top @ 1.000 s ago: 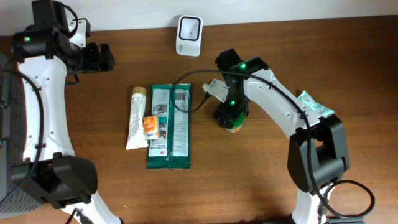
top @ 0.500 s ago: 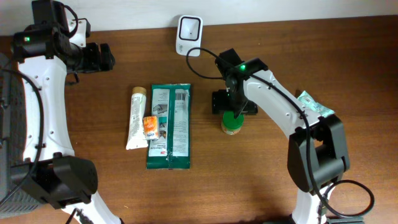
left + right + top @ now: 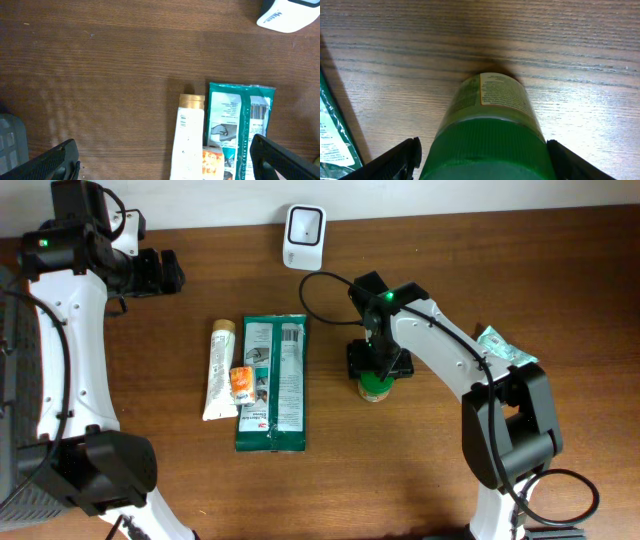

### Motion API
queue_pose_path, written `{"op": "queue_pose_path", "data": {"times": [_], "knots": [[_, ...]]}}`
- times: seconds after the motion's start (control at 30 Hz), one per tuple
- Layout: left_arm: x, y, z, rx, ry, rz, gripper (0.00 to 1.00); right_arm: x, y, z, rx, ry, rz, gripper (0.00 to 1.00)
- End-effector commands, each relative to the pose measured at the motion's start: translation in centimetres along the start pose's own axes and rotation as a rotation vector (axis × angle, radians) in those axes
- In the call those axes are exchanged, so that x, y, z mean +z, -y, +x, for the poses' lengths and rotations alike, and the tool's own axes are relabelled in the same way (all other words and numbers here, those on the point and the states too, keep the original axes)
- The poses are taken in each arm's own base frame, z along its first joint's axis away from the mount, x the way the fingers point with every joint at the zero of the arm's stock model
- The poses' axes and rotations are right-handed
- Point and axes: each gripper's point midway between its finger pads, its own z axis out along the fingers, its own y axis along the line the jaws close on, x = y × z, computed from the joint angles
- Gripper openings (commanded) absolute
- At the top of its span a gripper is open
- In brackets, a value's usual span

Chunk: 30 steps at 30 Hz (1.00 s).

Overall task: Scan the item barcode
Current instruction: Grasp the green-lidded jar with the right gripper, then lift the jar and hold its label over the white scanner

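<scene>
A small jar with a green lid [image 3: 375,388] stands upright on the wooden table, right of centre. My right gripper [image 3: 378,365] hangs directly over it, pointing down. In the right wrist view the jar [image 3: 490,120] fills the space between the two black fingers of my right gripper [image 3: 486,160]; the jaws straddle the lid, with a small gap showing on the left side. The white scanner [image 3: 304,237] sits at the back edge. My left gripper [image 3: 165,272] hovers open at the far left, nothing between its fingers [image 3: 60,160].
A green pouch [image 3: 272,383] with a barcode [image 3: 291,335] lies left of the jar, beside a white tube [image 3: 218,370] and a small orange packet [image 3: 241,385]. A teal packet [image 3: 505,348] lies at the right. The scanner [image 3: 290,12] shows in the left wrist view's top corner.
My right gripper has swung over the jar and come down around its lid, jaws narrowing. The left arm has not moved.
</scene>
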Motion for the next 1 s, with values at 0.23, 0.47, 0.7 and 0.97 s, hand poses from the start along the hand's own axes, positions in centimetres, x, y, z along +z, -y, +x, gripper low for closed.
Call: {"op": "queue_pose_path", "data": {"times": [0.23,0.47,0.7,0.97], "knots": [[0.3,-0.2,0.0,0.006,-0.003,0.005,0.99,0.3,0.4,0.1,-0.021,0.011,0.020,0.52],[0.3,-0.2,0.0,0.006,-0.003,0.005,0.99,-7.4,-9.3,-0.4,-0.453,0.066,-0.504,0.52],[0.3,-0.2,0.0,0.006,-0.003,0.005,0.99,-17.4,-11.5,0.3,-0.651,0.214,-1.222,0.49],[0.3,-0.2,0.0,0.006,-0.003,0.005,0.99,-19.2,-8.2,-0.9,-0.498,0.213,-1.310,0.49]]}}
